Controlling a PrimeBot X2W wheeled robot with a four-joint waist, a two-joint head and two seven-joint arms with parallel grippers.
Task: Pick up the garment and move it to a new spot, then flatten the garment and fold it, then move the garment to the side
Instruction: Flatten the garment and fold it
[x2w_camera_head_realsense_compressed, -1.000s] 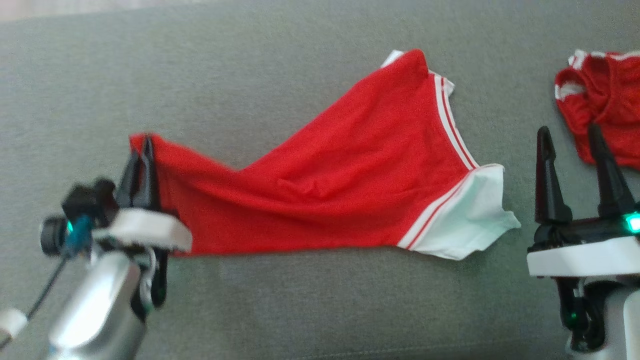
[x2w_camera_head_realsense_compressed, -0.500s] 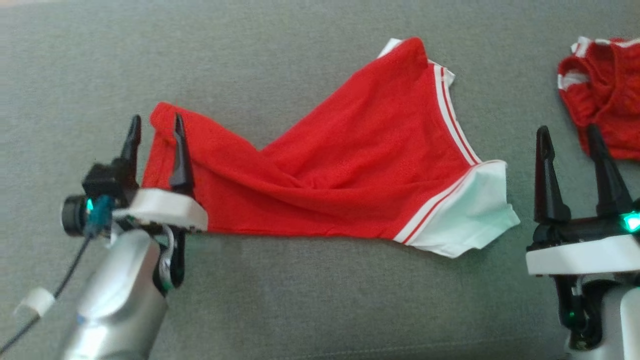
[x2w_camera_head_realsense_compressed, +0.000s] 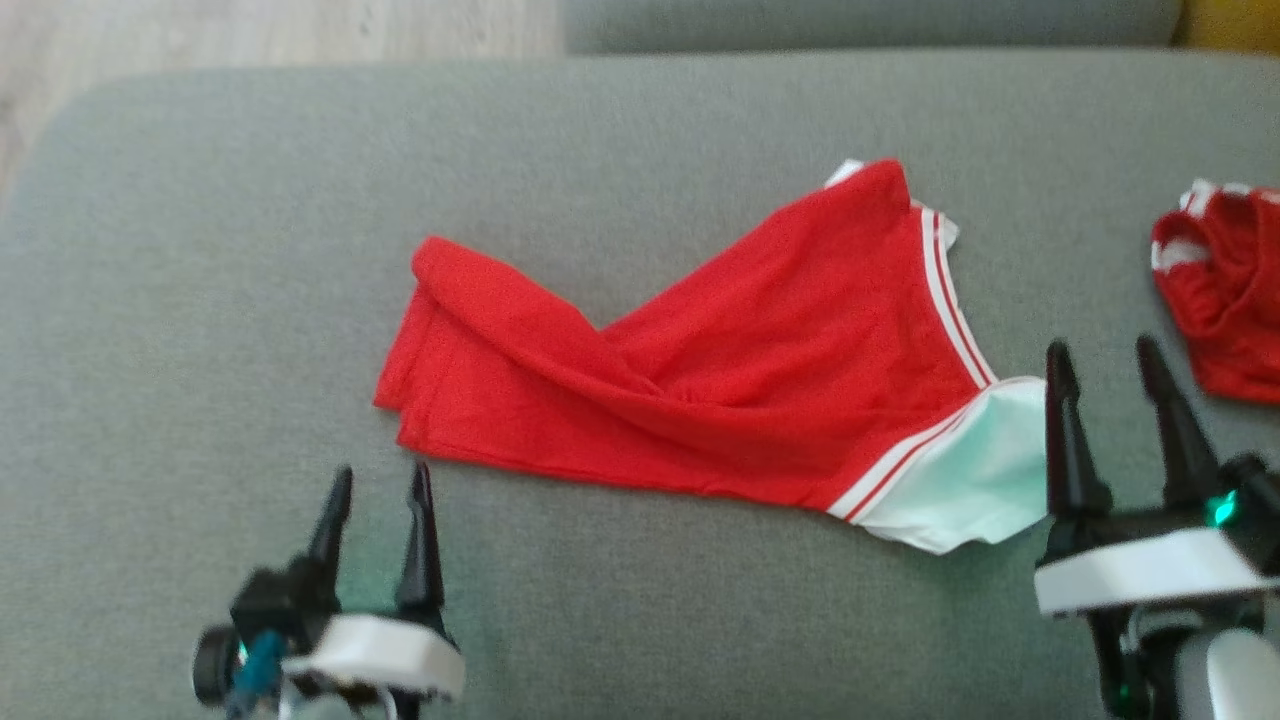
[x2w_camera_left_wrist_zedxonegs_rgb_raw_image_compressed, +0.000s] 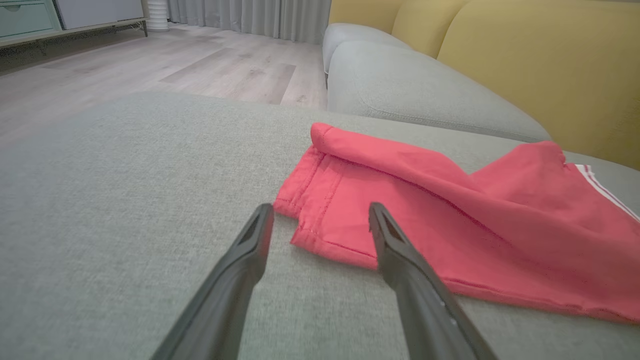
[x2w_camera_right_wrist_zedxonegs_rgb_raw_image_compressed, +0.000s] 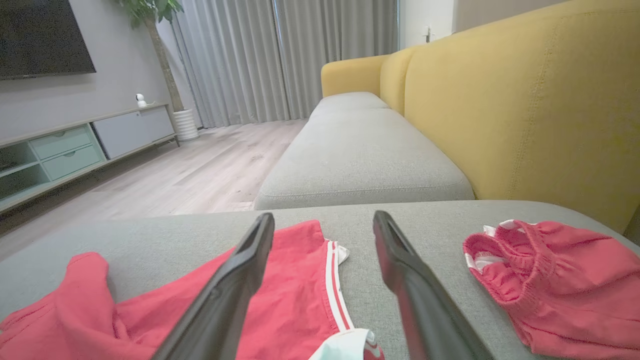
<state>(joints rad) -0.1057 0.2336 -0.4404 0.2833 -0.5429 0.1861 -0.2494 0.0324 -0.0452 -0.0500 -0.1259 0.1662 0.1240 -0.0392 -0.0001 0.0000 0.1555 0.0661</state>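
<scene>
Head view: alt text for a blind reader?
A red garment with white trim lies creased on a grey upholstered cushion. The open left gripper is near its left hem, the open right gripper by its white end; a second crumpled red garment far right.

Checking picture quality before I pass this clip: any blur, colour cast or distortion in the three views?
Head view: soft overall, the garment oversaturated, its white panel tinted mint. Left wrist view: even daylight, seams crisp, fingers softer. Right wrist view: wide-angle stretch on the yellow backrest, no glare.
</scene>
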